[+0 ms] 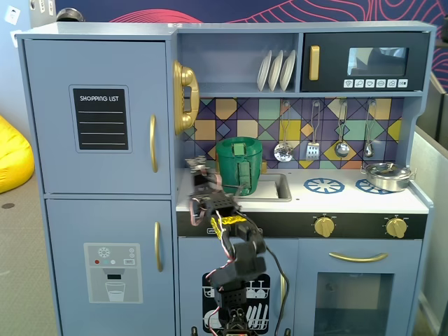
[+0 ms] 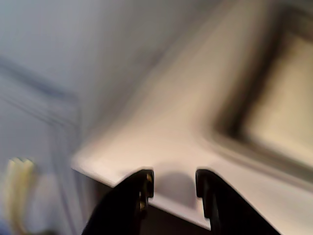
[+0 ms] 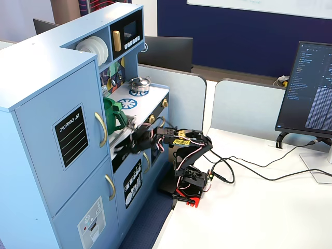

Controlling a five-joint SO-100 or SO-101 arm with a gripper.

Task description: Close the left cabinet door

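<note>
Since left cabinet door [image 1: 98,115] already sits flush at the unit's upper left | gripper [image 2: 174,183] parted, empty, over counter edge [image 2: 161,147] | step: looks done, retreating | next: pull back clear of door handle [image 1: 152,143].

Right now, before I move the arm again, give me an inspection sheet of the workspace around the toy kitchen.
Surface: white counter with a sink; the arm's base stands on a white desk.
Job's things: left cabinet door with the SHOPPING LIST panel sits flush with the frame and looks closed in both fixed views.
Clutter: green pot at the sink, steel pan on a burner, plates on the shelf, hanging utensils.
Grippers: tool over the counter's front edge, fingers apart, holding nothing.
Cables: black leads trail across the desk.
Surroundings: monitor, yellow beanbag.
</note>
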